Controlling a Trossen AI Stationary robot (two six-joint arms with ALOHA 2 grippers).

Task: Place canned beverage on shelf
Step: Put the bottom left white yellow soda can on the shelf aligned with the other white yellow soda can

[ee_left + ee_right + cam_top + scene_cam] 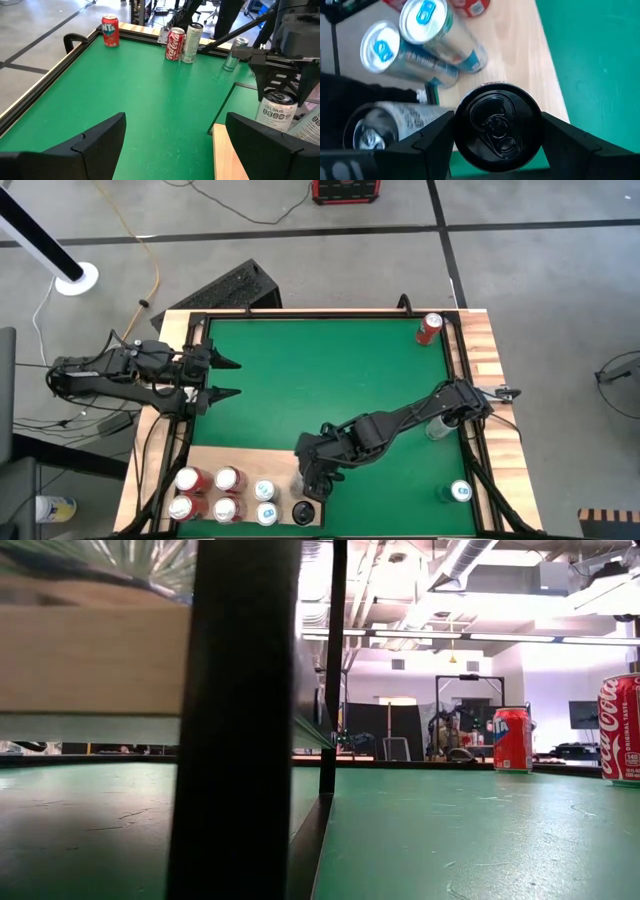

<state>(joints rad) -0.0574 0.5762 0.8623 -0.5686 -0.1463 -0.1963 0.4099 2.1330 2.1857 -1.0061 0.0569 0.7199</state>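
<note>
On the near-left part of the tabletop, high view: the shelf is raised above the green mat, holding 4 red-topped cans and 2 blue-topped cans in 2 rows. The right gripper sits over a black-topped can at the shelf's right end, with its fingers either side of that can. The right arm stretches in from the right edge. The left gripper is at the left edge of the mat, fingers spread wide, holding nothing. Loose cans: a red can at the far right corner, a silver can beside the right arm, and a blue-topped can near right.

Low view: a dark post fills the middle. 2 red cans stand upright on the mat at right, one smaller, one cut off by the frame edge. No gripper is visible.

Left wrist view: both left fingers are wide apart over bare mat. Across the mat are an orange-red can, a Coca-Cola can touching a pale can, and a silver can. The right gripper hangs over a Celsius can on the shelf.

Right wrist view: the right fingers bracket the black can, seen from the top, close on both sides; I can't tell if the pads touch it. The can stands at the shelf edge next to the mat. 2 blue-topped cans and a silver can are next to it.
</note>
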